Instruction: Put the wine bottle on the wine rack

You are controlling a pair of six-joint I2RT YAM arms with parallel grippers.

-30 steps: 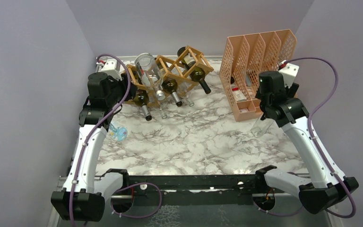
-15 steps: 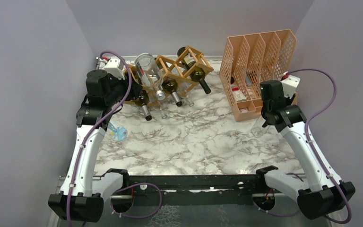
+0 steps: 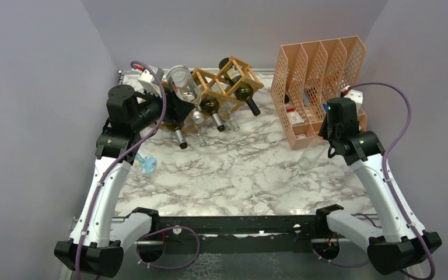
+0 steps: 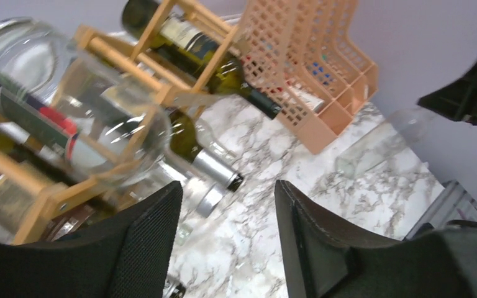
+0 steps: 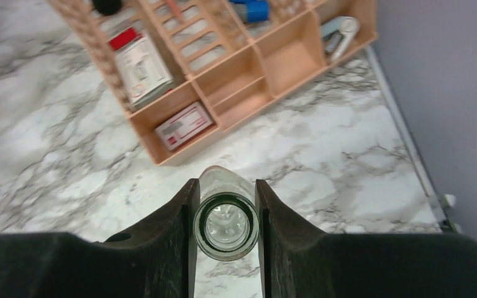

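Observation:
A clear glass wine bottle (image 5: 226, 226) is clamped by its neck between the fingers of my right gripper (image 5: 226, 186), and I look straight into its mouth. In the top view the bottle (image 3: 314, 154) slants down from my right gripper (image 3: 329, 149) to the marble in front of the file holder. The wooden lattice wine rack (image 3: 224, 82) stands at the back left and holds several bottles, one of them large and clear (image 4: 49, 105). My left gripper (image 4: 227, 192) hangs open with nothing in it, just in front of the rack (image 4: 161, 93).
A peach perforated file holder (image 3: 315, 67) with small items stands at the back right, close to the held bottle. Dark bottle necks (image 3: 179, 138) stick out of the rack toward the table's middle. A small blue object (image 3: 146, 164) lies near the left arm.
My right gripper has shut on the clear bottle's neck. My left gripper has swung right from the rack's left end and opened.

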